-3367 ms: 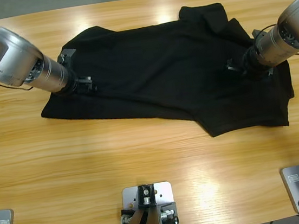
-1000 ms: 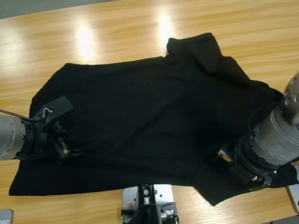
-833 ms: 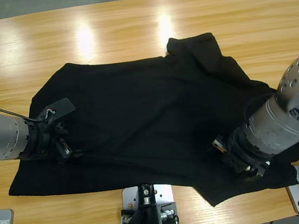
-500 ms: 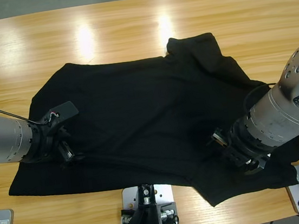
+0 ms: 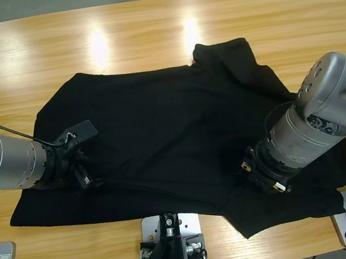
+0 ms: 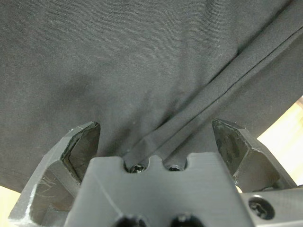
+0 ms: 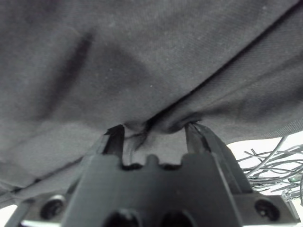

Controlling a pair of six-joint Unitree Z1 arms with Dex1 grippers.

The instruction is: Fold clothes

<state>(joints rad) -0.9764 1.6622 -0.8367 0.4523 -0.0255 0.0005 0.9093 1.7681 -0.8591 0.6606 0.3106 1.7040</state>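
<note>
1. Wooden table (image 5: 149,37) shows bare across its far half and at both ends.
2. Black shirt (image 5: 174,135) lies spread over the middle and near side, its lower hem close to the table's near edge.
3. Left gripper (image 5: 82,172) sits at the shirt's left part, jaws spread wide with a hemmed fold (image 6: 213,94) running between them.
4. Right gripper (image 5: 257,176) at the lower right has its jaws pinched on a bunch of shirt fabric.

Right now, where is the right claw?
In the high view the right claw is at the table's near right, pinching a fold of the black shirt by its lower-right part.
</note>
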